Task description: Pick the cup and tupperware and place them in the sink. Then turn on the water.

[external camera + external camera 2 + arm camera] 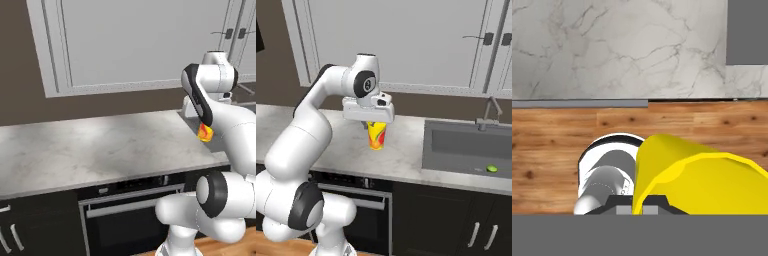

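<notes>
The tool (376, 123) grips the cup (376, 135) by its rim. The cup hangs above the counter (401, 150), left of the sink (466, 145).

even, soft rendered light, no glare or hard shadows; slightly soft, low-resolution pictures with jagged edges.

Grey marble counter (401, 155) ran beneath pale wall cabinets (406, 40); black oven (130, 220) below; small green object (492, 169) lay apart.
</notes>
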Controlling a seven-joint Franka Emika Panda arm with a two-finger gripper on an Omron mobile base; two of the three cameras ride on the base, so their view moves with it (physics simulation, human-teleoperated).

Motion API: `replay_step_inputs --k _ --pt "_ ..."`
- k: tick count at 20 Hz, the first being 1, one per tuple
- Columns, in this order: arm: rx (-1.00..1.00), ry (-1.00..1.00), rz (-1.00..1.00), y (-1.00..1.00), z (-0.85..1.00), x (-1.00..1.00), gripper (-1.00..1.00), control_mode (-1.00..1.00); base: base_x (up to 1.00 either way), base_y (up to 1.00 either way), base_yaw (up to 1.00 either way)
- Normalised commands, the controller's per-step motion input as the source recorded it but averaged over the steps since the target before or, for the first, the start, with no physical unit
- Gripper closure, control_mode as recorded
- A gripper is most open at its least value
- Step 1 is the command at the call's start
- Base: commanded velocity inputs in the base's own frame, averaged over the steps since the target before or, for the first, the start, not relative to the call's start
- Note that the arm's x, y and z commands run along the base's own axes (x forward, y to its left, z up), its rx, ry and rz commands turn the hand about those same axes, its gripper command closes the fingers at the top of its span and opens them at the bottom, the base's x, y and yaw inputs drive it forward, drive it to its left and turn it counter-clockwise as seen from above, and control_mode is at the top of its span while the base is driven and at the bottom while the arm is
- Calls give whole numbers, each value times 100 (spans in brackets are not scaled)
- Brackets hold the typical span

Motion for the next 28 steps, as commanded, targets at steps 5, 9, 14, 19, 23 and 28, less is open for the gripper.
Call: replay_step_inputs --k 5,9,14,19,23,28 --pt "0 0 0 0 0 0 100 100 0 -92 19" --pt "0 0 0 0 0 0 100 100 0 -95 17" --pt "0 0 0 0 0 0 100 100 0 -83 12" --pt "0 0 0 0 0 0 100 100 7 -26 1" --pt "0 0 0 0 0 0 100 100 21 -11 -6" --pt "0 0 0 0 0 0 100 100 26 -3 -14"
